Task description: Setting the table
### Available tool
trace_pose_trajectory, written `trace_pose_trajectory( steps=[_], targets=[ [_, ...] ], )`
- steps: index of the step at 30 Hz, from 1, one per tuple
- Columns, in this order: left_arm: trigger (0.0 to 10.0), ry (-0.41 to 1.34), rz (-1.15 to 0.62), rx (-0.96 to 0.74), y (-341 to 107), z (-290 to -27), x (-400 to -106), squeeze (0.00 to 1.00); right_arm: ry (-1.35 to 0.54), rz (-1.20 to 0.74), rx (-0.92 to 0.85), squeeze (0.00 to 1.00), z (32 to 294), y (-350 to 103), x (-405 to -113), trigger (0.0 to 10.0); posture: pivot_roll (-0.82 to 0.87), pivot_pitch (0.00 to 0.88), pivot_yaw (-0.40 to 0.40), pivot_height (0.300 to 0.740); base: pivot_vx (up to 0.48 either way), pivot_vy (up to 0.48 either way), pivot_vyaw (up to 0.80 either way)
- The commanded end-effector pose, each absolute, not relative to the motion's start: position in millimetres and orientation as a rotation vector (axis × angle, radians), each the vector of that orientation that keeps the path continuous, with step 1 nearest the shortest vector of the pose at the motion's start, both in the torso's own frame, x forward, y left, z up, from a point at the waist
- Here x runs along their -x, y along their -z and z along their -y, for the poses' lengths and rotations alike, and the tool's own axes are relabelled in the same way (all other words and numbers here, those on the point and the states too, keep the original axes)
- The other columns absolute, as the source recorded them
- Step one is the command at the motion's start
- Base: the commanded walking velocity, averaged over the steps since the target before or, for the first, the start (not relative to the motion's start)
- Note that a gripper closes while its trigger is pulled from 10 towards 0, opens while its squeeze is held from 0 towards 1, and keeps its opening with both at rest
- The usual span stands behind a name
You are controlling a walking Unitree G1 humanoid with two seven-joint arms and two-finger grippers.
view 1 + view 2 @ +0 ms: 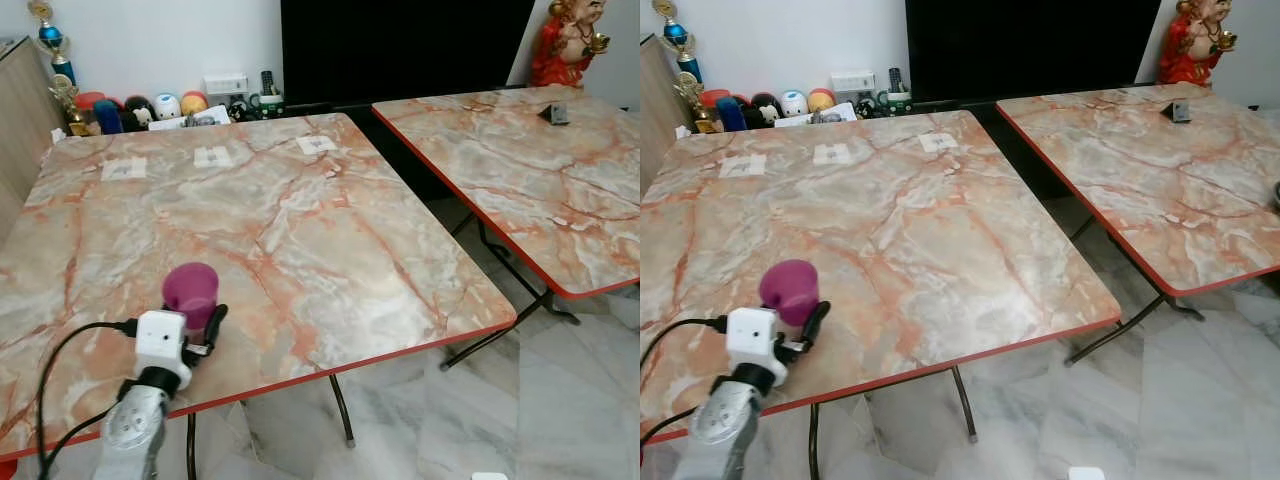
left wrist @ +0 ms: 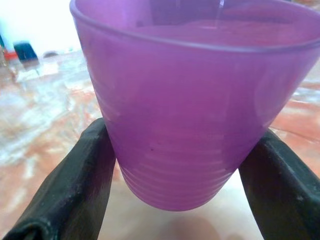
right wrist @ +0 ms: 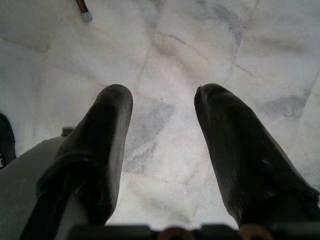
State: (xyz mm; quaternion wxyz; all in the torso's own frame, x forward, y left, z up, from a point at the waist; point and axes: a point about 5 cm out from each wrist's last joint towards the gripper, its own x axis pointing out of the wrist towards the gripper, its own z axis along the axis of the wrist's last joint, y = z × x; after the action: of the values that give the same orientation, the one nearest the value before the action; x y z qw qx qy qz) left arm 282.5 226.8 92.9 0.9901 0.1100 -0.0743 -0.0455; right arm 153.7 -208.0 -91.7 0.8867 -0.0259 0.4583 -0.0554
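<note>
The purple cup (image 1: 191, 291) stands upright, mouth up, over the near left part of the marble table (image 1: 300, 230), close to its red front edge. The left gripper (image 2: 175, 165) holds it: the wrist view shows one black finger (image 2: 75, 185) against each side of the cup's lower wall. Whether the cup's base touches the tabletop or hangs just above it cannot be told.

In front of the cup the left arm (image 1: 135, 425) rises from below the table edge, with a white camera block (image 1: 160, 340) on the wrist and a black cable (image 1: 60, 360) looping off to the left.

Three white labels (image 1: 212, 156) lie in a row near the table's far edge. A second marble table (image 1: 530, 170) stands to the right, apart from the first.

The right gripper (image 3: 162, 145) hangs over the pale marble floor (image 3: 190, 45), its fingers spread apart with nothing between them.
</note>
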Motion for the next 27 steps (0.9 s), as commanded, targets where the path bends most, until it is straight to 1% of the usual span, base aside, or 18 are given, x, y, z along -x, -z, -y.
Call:
trace_pose_trajectory(
  steps=[1,7,9,10,14,22,27],
  targets=[
    [0.0,0.079,0.15,-0.24,-96.0,-232.7,-275.1,0.0,0.119,-0.958,0.06,0.0,210.3,92.0,-152.0,10.0,0.04,0.044,-0.029,0.74,0.0,0.0,0.0],
    [0.0,0.043,0.116,-0.211,-89.8,-235.1,-262.8,0.0,0.115,-0.959,0.064,0.0,210.6,91.9,-152.1,10.0,0.05,0.048,-0.029,0.74,0.0,0.0,0.0],
    [4.8,0.024,0.113,-0.192,-88.7,-234.2,-261.1,0.0,0.114,-0.959,0.063,0.0,210.4,92.0,-152.2,10.0,0.05,0.048,-0.029,0.74,0.0,0.0,0.0],
    [10.0,0.02,0.107,-0.179,-88.0,-232.6,-260.2,0.0,0.114,-0.958,0.063,0.0,210.3,91.9,-152.3,10.0,0.05,0.048,-0.029,0.74,0.0,0.0,0.0],
    [10.0,0.025,0.101,-0.141,-88.6,-227.2,-256.3,0.0,0.117,-0.949,0.06,0.0,210.0,91.5,-153.1,10.0,0.04,0.049,-0.031,0.74,0.0,0.0,0.0],
    [10.0,0.02,0.088,-0.156,-93.1,-233.4,-255.8,0.0,0.114,-0.946,0.064,0.0,210.5,91.1,-153.8,10.0,0.04,0.044,-0.027,0.74,0.0,0.0,0.0],
    [10.0,0.02,0.077,-0.154,-92.5,-232.6,-254.9,0.0,0.115,-0.944,0.094,0.0,211.8,90.5,-154.4,10.0,0.04,0.04,-0.027,0.74,0.0,0.0,0.0]
  ],
)
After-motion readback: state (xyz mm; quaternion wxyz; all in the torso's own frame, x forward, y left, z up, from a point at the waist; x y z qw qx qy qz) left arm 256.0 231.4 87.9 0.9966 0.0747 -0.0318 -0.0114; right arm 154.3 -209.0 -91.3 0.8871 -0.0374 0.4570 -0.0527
